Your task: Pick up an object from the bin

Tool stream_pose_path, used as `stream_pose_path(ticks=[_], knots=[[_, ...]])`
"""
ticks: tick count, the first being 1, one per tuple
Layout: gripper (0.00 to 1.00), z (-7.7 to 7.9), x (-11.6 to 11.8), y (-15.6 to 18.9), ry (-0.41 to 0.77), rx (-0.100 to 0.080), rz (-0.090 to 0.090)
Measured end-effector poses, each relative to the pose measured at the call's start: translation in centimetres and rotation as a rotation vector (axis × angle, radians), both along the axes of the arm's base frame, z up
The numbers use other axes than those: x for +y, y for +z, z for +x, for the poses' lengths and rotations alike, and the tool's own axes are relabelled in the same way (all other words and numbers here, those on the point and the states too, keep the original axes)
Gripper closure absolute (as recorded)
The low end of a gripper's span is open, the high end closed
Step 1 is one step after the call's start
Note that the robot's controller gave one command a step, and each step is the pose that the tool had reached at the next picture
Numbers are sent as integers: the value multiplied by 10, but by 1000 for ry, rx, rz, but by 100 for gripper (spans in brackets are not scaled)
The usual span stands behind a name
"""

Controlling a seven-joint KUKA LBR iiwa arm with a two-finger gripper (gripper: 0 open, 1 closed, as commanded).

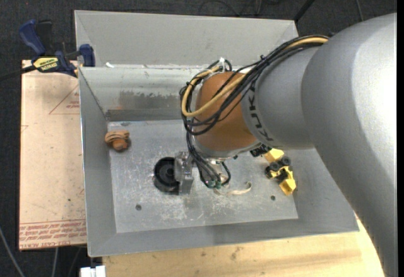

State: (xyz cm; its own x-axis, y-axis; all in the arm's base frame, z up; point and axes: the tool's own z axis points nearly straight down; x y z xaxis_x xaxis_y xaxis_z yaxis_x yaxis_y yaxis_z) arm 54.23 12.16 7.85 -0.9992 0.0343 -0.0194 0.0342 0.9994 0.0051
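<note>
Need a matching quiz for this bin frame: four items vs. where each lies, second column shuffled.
Things
1. brown lumpy object
2. black round object
3. yellow and black object
4. pale curved strip

Places
A. view's right part of the bin floor, beside the arm
B. view's left, near the back wall
C. toward the front, between the gripper and the yellow thing
D. right next to the gripper, on its view-left side

Pairs: 1-B, 2-D, 3-A, 4-C
</note>
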Motion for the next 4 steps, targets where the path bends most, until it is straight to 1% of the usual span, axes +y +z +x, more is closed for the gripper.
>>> stream_pose_path(ticks=[1, 2, 3, 4], knots=[[100, 30, -1, 35, 31, 20, -4], [100, 2, -8, 55, 30, 19, -4], [100, 2, -8, 55, 30, 19, -4], [100, 8, 24, 72, -43, 19, -4]])
